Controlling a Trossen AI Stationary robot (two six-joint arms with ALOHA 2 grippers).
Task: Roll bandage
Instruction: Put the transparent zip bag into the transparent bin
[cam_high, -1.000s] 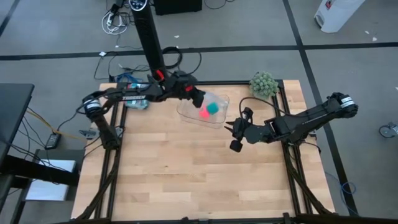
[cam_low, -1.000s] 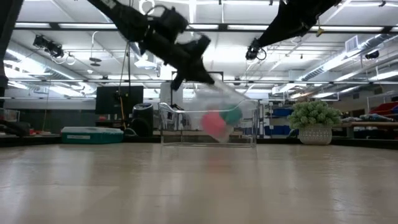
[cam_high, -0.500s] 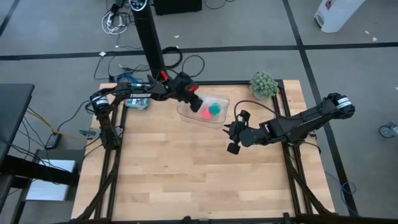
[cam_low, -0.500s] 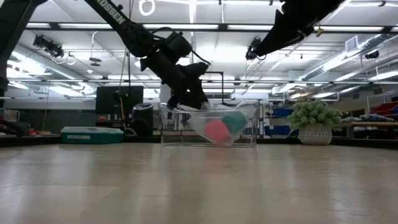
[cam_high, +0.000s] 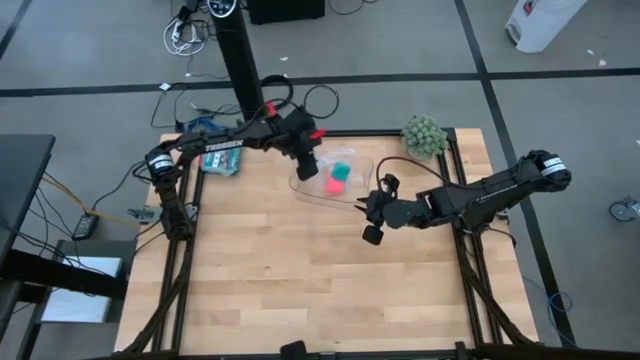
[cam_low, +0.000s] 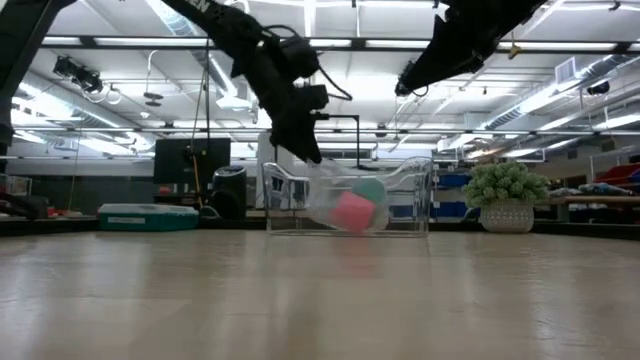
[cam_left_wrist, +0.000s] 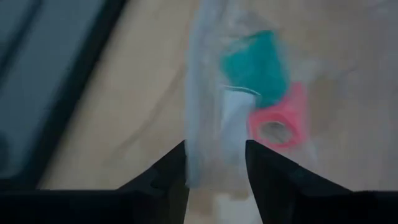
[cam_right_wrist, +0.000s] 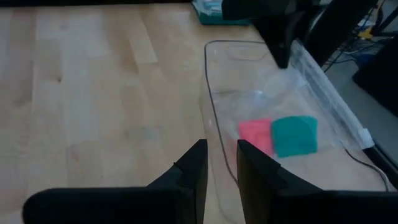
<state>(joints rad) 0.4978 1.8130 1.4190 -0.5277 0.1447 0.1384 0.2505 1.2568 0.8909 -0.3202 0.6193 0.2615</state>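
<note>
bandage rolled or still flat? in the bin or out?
Rolled and in. The bandage is a compact teal roll beside the pink roll, both in a clear plastic bag lying inside the clear bin.
</note>
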